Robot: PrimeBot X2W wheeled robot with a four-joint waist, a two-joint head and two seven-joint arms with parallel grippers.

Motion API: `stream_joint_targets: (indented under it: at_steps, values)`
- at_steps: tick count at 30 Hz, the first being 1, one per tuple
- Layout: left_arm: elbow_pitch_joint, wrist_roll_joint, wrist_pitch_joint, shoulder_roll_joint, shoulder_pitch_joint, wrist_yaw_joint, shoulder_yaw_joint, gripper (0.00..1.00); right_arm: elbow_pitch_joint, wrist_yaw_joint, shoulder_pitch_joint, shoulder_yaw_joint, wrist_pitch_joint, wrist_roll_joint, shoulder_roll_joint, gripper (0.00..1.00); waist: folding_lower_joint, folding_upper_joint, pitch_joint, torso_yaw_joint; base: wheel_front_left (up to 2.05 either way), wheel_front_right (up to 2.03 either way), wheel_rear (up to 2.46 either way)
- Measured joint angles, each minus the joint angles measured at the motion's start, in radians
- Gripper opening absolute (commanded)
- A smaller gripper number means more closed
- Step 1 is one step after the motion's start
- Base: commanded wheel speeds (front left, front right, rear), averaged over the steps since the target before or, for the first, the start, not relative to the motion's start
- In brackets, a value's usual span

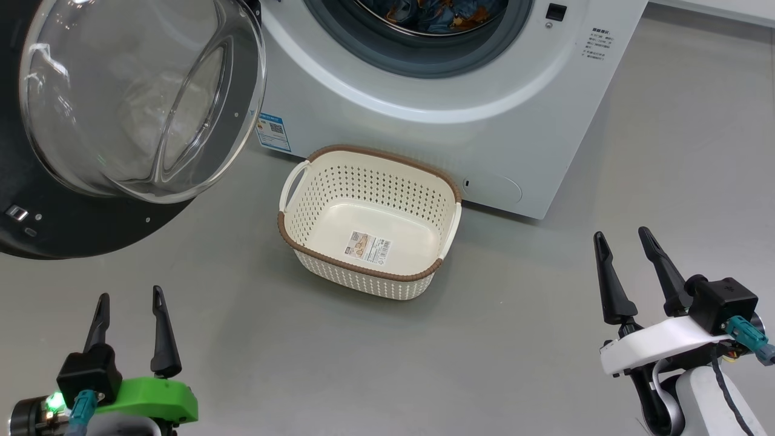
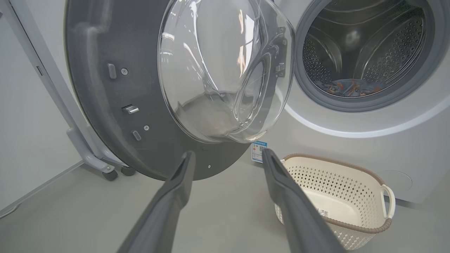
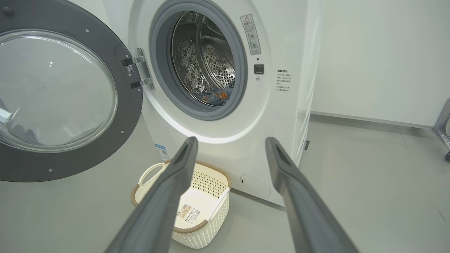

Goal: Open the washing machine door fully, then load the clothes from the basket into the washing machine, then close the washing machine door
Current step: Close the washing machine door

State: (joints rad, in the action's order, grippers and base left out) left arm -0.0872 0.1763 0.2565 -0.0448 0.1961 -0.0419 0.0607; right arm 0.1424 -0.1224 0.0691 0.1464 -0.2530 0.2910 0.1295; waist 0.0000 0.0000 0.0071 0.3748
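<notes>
In basket point(image 1: 375, 181), barcode sticker point(image 1: 368, 248) — washer point(image 1: 502, 139) bears blue label point(image 1: 273, 131).

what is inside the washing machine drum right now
The clothes, a blue heap with orange print, lie at the bottom of the steel drum. The grey gasket covers the heap's front edge, so how many pieces there are cannot be told.

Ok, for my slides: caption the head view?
Empty basket before the washing machine, clothes inside, washing machine door wide open; left end effector and right end effector open.
</notes>
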Motion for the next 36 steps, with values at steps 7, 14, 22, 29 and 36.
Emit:
stream_joint_targets:
  at_steps: [7,14,22,29,36]
  values:
    - [0.0,-0.002,0.0,0.0,0.01,0.0,0.001,1.0,0.003,0.0,0.0,0.001,0.0,0.0,0.0,1.0,0.0,0.0,-0.003,-0.002,0.0,0.0,0.0]
    - [0.001,-0.002,0.0,0.0,0.01,0.0,0.001,0.95,0.004,0.0,0.0,0.001,0.0,0.0,-0.001,1.0,0.0,0.0,-0.002,-0.007,0.0,0.0,0.0]
    - [0.008,0.032,0.0,0.0,0.01,0.001,0.005,0.0,0.005,0.0,0.0,0.0,0.0,0.0,-0.001,1.0,0.0,0.0,-0.002,-0.011,0.0,0.0,0.0]
    - [0.043,0.076,0.0,0.0,0.009,0.0,0.035,0.0,0.005,0.0,0.0,-0.001,0.0,0.0,-0.002,1.0,0.0,0.0,0.0,-0.012,0.0,0.0,0.0]
    - [0.101,0.186,0.0,0.002,-0.024,0.002,0.129,0.0,0.004,0.0,0.0,-0.004,0.0,0.001,-0.002,1.0,0.0,0.0,0.007,-0.013,0.0,0.0,0.0]
